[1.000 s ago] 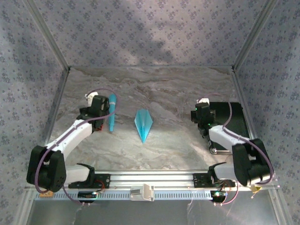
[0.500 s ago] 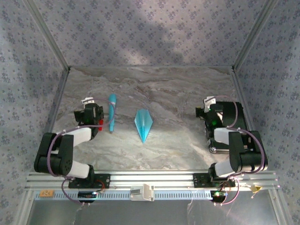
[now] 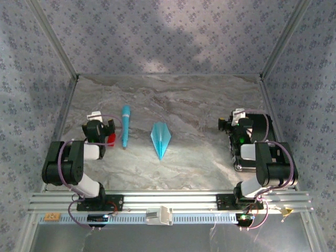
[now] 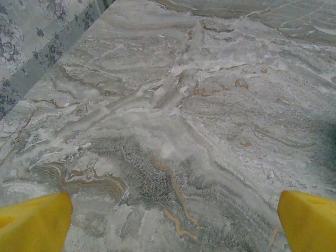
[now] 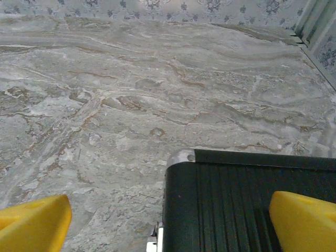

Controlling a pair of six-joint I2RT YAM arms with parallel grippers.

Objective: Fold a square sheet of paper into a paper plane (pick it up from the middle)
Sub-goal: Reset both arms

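Seemingly wide: left hand (image 4: 175,210), right hand (image 5: 170,210).

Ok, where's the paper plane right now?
In the top view, the paper plane lies on the marble table near its middle, nose pointing toward the near edge, just right of the turquoise stick.

Enclosure seen from its near side. A grey marbled worktop (image 3: 199,100), veined in white and ochre, is closed in on three sides by walls (image 3: 157,31) of pale blue-grey cloth printed with small floral motifs. Slanting metal posts (image 3: 52,39) mark the two far corners, and a ribbed aluminium rail (image 3: 184,198) runs along the near edge. Soft light falls brightest low on the back wall, beneath broad shadows.
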